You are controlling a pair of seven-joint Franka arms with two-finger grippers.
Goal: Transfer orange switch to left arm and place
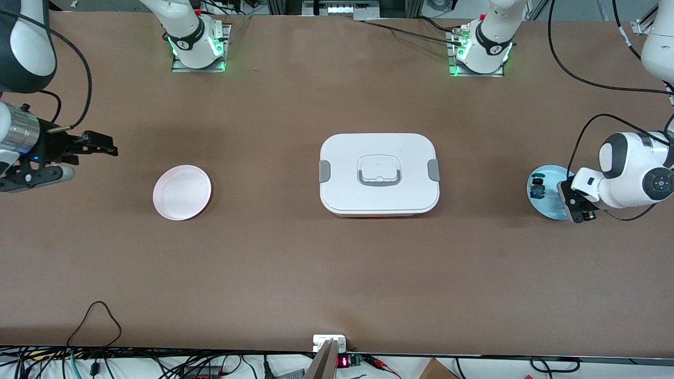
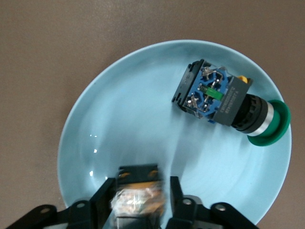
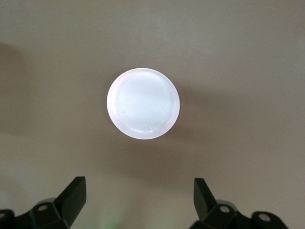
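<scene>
Brown counter (image 1: 337, 273) filling the front frame. White rounded plastic box with grey latches (image 1: 379, 173) at dead centre, lid shut, squarely on the line between the two plates.

White jointed right arm (image 1: 21, 52) at the frame's edge, upper half, waiting. White jointed left arm (image 1: 632, 168) bent low at mid-height by its own end of the counter.

Round pale pink plate (image 1: 182, 192) at mid-height toward the right arm's end, nothing in it. Round pale blue plate (image 1: 547, 202) at mid-height toward the left arm's end, partly covered by the wrist.

Right tool (image 3: 139, 183) spread wide, holding nothing, over bare counter beside the pink plate. Left tool (image 2: 143, 182) down in the blue plate, straddling the task's part at the lower edge of the left wrist frame; opening to let it go.

Blue-bodied switch with a green button (image 2: 224, 102) lying on its side in the same plate, upper part of that frame, well apart from the tool.

Tiny orange switch (image 2: 138, 200) inside the left tool, on the blue plate.

Step in hand, by judgement: releasing the part. Open fully to let go of the orange body. Confirm the part is free before lifting straight up, clear of the blue-bodied part. Leave the part on the blue plate and withdraw the left tool.
</scene>
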